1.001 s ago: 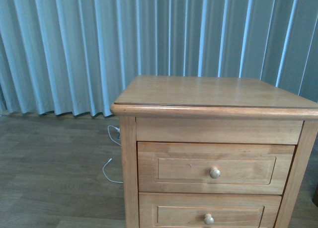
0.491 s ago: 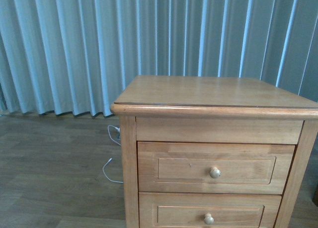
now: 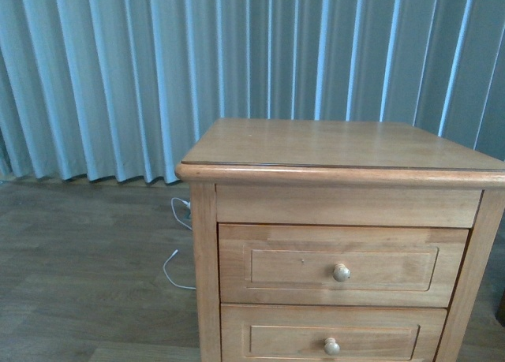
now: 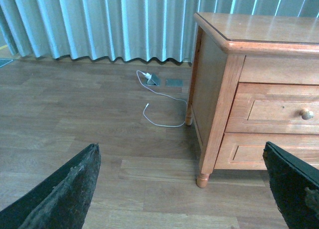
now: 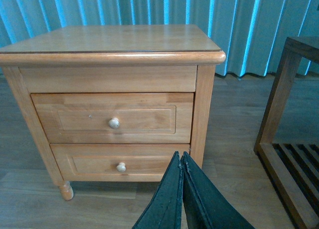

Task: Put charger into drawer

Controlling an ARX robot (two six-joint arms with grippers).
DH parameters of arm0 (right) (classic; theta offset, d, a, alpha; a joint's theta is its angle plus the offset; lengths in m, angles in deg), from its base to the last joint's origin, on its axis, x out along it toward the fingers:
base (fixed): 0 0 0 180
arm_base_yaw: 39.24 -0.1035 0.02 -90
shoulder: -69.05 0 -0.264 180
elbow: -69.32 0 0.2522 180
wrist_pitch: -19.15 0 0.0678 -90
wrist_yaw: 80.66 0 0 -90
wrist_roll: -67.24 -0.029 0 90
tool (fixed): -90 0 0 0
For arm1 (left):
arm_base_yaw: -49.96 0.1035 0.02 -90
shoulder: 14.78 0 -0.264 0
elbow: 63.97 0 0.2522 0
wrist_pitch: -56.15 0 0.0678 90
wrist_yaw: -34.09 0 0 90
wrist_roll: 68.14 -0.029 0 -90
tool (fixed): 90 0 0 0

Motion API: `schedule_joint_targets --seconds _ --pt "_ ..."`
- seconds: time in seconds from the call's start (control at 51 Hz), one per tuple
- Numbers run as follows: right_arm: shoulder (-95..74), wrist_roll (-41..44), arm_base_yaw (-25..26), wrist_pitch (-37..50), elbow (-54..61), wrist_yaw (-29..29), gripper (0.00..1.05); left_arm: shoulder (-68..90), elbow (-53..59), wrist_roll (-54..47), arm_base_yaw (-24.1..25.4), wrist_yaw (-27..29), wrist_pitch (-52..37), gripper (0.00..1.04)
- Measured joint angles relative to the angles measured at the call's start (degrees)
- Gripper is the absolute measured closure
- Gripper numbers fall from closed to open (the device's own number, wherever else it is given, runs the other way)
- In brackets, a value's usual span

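Note:
A white charger plug sits in a floor socket left of the cabinet. The honey-coloured cabinet (image 3: 339,145) has two drawers with round knobs, an upper drawer (image 3: 268,267) and a lower drawer (image 3: 276,338), both pushed in flush. Neither gripper appears in the front view. In the left wrist view my left gripper (image 4: 180,146) is open with nothing between its fingers, low over the floor off the cabinet's (image 4: 219,89) left front corner. In the right wrist view my right gripper (image 5: 180,155) is shut on nothing, out in front of the lower drawer (image 5: 149,161) and below the upper drawer (image 5: 144,118).
A long thin white cable (image 4: 159,120) lies on the wood floor left of the cabinet, running to the plug (image 4: 149,78) in the floor socket. Blue-grey curtains (image 3: 118,78) hang behind. A dark slatted wooden frame (image 5: 284,139) stands right of the cabinet.

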State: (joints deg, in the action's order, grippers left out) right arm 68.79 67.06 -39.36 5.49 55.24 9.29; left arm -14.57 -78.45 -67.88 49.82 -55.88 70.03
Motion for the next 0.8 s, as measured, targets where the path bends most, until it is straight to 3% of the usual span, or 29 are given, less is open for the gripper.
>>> schedule_joint_targets --seconds 0.491,0.805 --pt "0.0 0.0 0.0 0.0 0.0 0.0 1.03 0.0 0.0 0.0 0.0 0.0 0.0 0.06" --pt "0.0 0.1 0.0 0.0 0.0 0.0 0.50 0.0 0.0 0.0 0.0 0.0 0.0 0.06"
